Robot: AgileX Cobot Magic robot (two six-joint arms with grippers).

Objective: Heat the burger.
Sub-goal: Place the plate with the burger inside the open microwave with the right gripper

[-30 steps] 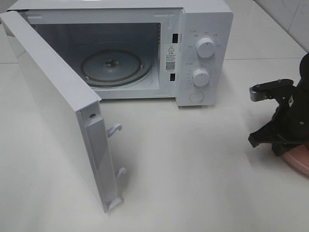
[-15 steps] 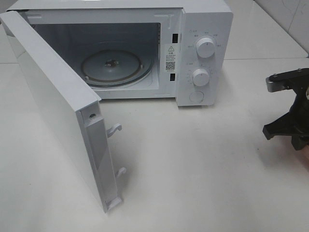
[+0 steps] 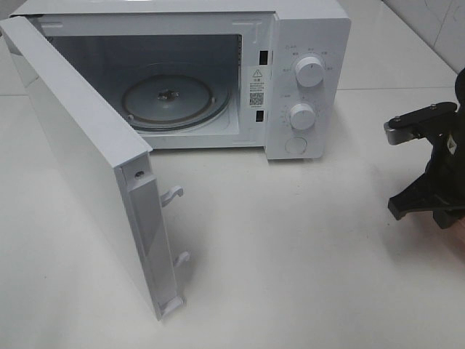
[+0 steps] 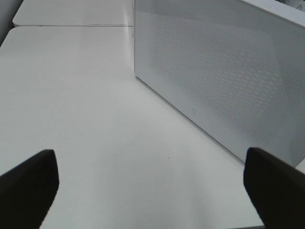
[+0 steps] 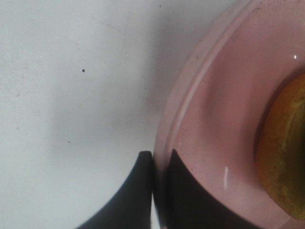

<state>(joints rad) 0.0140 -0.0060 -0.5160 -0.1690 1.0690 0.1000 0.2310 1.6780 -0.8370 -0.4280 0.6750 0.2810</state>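
- Across the white table (image 3: 290, 254): a long carry ahead, from the far right edge over to the microwave (image 3: 305, 43), with plenty of room to tilt or drop the load on the way.
- On the approach: risk of clipping the swung-out door (image 3: 80, 167) or the cavity frame and jolting everything.
- Inside: must land flat on the glass turntable (image 3: 171, 98). Set down off-centre, could rock or snag.
- Pinched only at the rim of the pink plate (image 5: 224, 119): likely to sag or slip free under its own weight.
- Resting loose on that plate, at the table's right edge: the burger (image 5: 286, 157), apt to slide off if tipped.
- Right gripper (image 5: 159, 155): clamped tight, one finger on each side of the plate rim.
- Left gripper (image 4: 151, 183): spread fully apart, holding nothing, over bare table facing the door's outer side.
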